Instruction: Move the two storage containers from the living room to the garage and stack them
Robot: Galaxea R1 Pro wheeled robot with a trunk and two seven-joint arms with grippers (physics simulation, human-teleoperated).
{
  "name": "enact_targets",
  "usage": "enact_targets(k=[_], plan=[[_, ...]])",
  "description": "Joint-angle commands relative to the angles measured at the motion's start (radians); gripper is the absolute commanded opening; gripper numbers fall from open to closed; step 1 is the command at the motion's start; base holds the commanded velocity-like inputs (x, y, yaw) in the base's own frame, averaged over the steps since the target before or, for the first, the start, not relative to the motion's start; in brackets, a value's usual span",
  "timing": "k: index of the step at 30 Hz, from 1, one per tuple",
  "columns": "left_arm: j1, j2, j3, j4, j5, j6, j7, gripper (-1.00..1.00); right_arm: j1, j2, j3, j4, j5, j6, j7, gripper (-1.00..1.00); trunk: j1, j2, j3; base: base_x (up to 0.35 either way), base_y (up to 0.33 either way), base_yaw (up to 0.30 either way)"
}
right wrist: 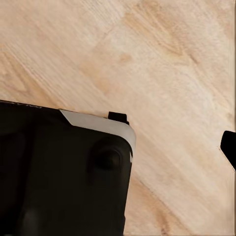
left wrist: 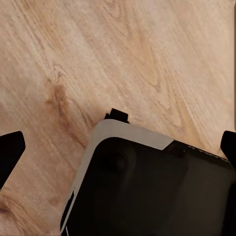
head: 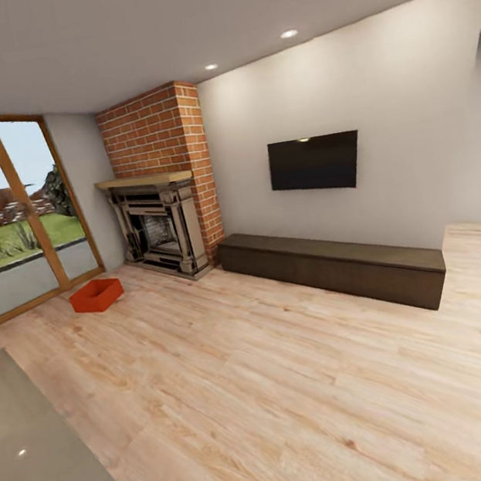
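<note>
One red-orange storage container (head: 96, 295) sits on the light wood plank floor (head: 281, 390) of the living room, far off at the left, between the glass doors (head: 11, 224) and the fireplace (head: 160, 230). It is open-topped and looks empty. The second container is out of view. In the left wrist view my left gripper (left wrist: 118, 147) hangs open over the planks, its dark fingertips (left wrist: 10, 152) at both picture edges and my dark base (left wrist: 157, 191) beneath. My right gripper (right wrist: 118, 147) looks open too, with one fingertip (right wrist: 229, 147) at the edge and nothing held.
A brick chimney (head: 164, 132) rises over the fireplace. A long low dark bench (head: 331, 266) runs along the white wall under a wall TV (head: 314, 163). A grey glossy surface (head: 35, 463) fills the near-left corner. Wide open floor lies between me and the container.
</note>
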Motion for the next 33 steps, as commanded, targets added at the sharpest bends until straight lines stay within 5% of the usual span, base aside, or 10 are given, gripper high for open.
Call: enact_targets(k=[1,33], plan=[[-0.001,0.000,-0.009,-0.001,0.008,-0.001,0.003,1.00,-0.002,0.002,0.008,0.003,-0.008,-0.005,-0.007,1.00,0.001,-0.001,-0.002,0.324,0.000,0.011],[-0.001,0.000,-0.009,-0.001,0.008,-0.002,0.004,1.00,-0.001,0.008,0.006,0.003,-0.010,-0.008,-0.003,1.00,0.001,-0.001,0.000,0.324,0.000,0.001]])
